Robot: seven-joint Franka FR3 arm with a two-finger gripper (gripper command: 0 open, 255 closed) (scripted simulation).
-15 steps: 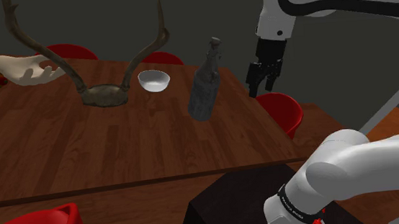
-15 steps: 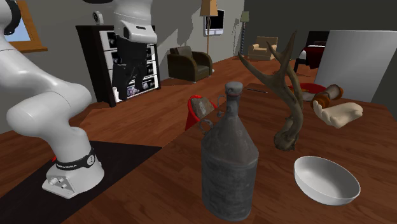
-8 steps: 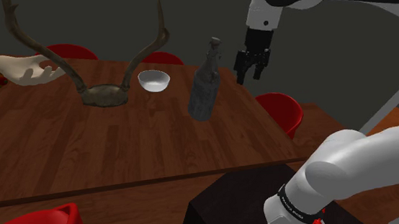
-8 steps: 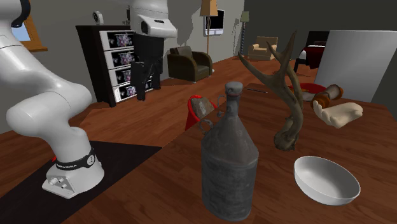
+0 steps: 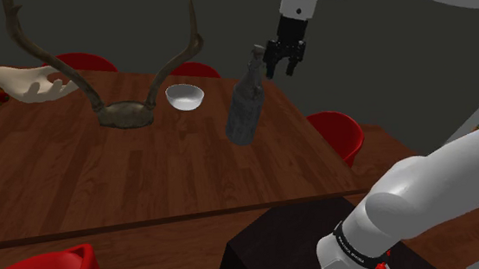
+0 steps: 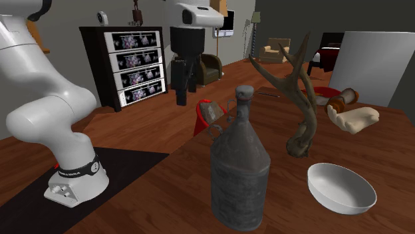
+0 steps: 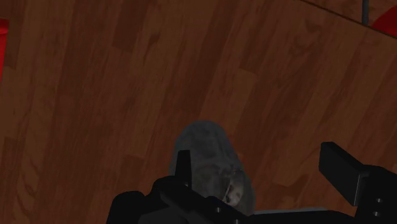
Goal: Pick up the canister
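the dark grey, bottle-shaped canister (image 5: 244, 107) stands upright on the wooden counter (image 5: 76, 180), near the edge at the shoulder view's right, with a white bowl (image 5: 185, 96) just beside it on the left and a pair of antlers (image 5: 123, 111) further left. the black claw (image 5: 281, 63) hangs in the air level with the canister's cap, close on its right side, above a red chair (image 5: 337, 133). its fingers are spread apart and pinch nothing. in the wrist view the canister (image 7: 208, 159) sits low in the gap of the claw (image 7: 257, 160), against one finger (image 7: 184, 167), while the other stands clear of it.
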